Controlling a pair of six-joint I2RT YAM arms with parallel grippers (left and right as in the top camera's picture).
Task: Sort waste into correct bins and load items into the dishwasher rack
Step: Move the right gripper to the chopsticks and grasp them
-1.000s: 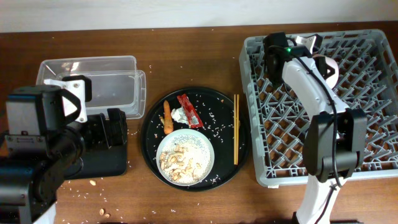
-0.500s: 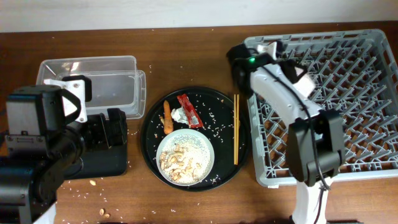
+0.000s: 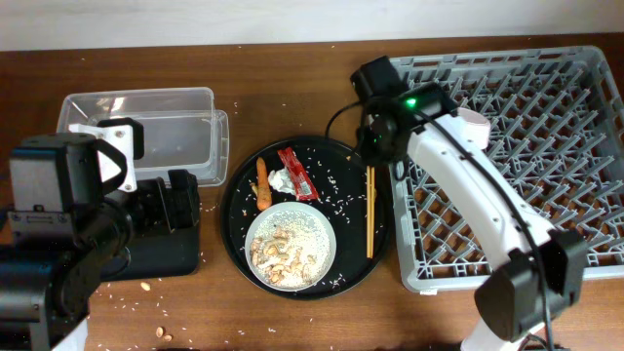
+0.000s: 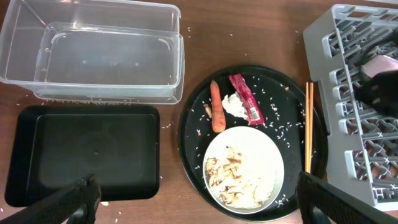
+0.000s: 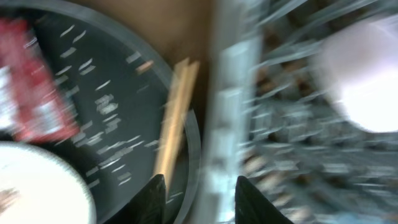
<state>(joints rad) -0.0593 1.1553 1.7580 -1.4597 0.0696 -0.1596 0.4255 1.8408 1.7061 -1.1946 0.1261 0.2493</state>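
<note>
Since the right tool (image 5: 200, 185), half spread and empty, swung off the dishwasher rack (image 3: 585, 146), the chopsticks (image 3: 370, 210) look next; the left tool (image 4: 198, 180) is spread wide.

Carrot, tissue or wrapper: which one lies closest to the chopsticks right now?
The red foil wrapper, rightmost of the three. The white tissue sits just left of it, and the orange carrot lies further left still, farthest from the chopsticks.
</note>
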